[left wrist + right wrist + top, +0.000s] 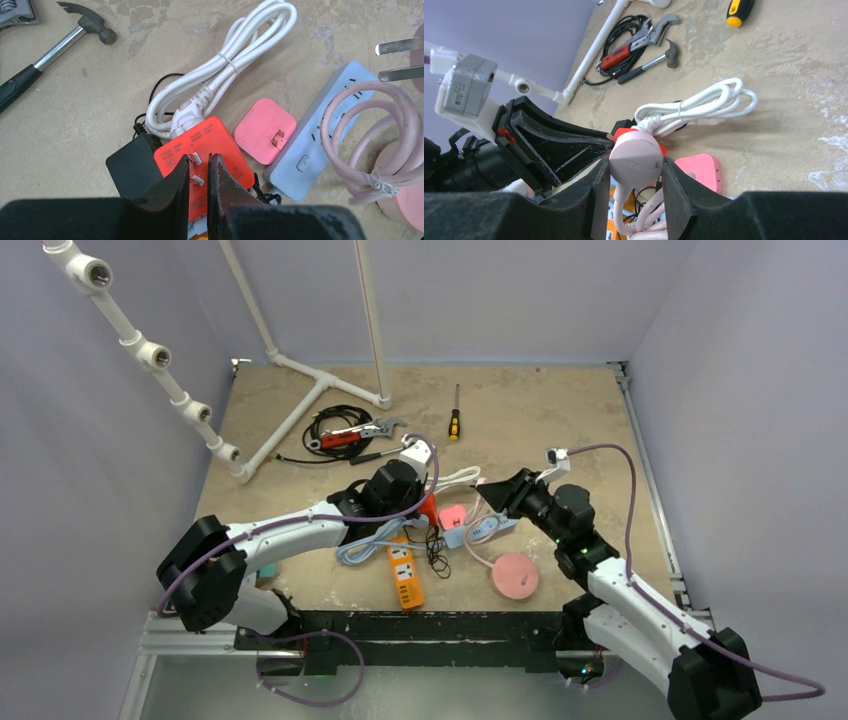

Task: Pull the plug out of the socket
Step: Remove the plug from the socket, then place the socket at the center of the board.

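Observation:
My right gripper (634, 165) is shut on the round pink plug (635, 157), one finger on each side of its head. The plug's two metal prongs (397, 47) show bare in the air above the light blue socket strip (320, 145), clear of its slots. The plug's pink cable (360, 130) coils over the strip's right end. My left gripper (199, 157) is shut, its fingertips over a red adapter (220, 145) just left of the strip. In the top view both grippers meet at the table's middle, by the strip (490, 530).
A pink square adapter (265, 130), a black adapter (132, 167) and a white cable bundle (235, 55) crowd the red one. An orange power strip (404, 575) and a pink disc (515, 577) lie nearer. A hammer (65, 42), screwdriver (454, 422) and white pipes (300, 415) lie behind.

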Controlling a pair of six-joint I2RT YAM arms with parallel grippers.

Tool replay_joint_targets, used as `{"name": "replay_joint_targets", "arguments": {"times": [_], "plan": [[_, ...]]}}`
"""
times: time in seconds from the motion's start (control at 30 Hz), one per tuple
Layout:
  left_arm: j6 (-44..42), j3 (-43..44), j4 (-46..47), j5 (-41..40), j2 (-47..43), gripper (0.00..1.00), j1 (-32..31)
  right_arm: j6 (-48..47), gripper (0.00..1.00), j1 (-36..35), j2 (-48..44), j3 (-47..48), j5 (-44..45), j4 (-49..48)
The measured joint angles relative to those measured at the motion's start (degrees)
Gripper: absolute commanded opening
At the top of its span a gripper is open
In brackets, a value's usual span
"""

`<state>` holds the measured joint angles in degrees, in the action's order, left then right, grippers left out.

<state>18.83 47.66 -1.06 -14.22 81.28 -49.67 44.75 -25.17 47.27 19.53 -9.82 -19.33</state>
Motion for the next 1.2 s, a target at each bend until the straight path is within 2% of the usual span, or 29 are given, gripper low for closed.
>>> {"name": "replay_joint_targets", "arguments": {"times": [0.17, 0.37, 0.53, 0.7, 0.97, 1.2], "plan": [[0.0, 0.0, 0.0, -0.2, -0.1, 0.00, 0.4, -2.2, 0.00, 0.0, -3.3, 5.1, 5.3, 9.0], [0.0, 0.0, -1.5, -0.3, -2.7, 0.00, 2.7, -7.9, 0.00, 0.5, -4.0, 18.6, 20.1, 20.3], [-0.3, 0.0, -2.1, -1.1, -5.7, 0.00, 4.1, -12.0, 0.00, 3.5, -1.9, 25.6, 33.0, 24.6], [-0.5, 0.0, -2.2, -1.2, -6.6, 0.00, 4.2, -14.8, 0.00, 8.1, 1.1, 27.8, 42.0, 28.1], [-0.5, 0.0, -3.1, -1.3, -6.7, 0.00, 4.2, -20.4, 0.00, 16.8, 4.0, 33.6, 47.5, 30.9], [-0.5, 0.0, -3.5, -1.3, -7.7, 0.00, 4.2, -21.7, 0.00, 27.5, 10.9, 34.4, 45.9, 25.4]]}}
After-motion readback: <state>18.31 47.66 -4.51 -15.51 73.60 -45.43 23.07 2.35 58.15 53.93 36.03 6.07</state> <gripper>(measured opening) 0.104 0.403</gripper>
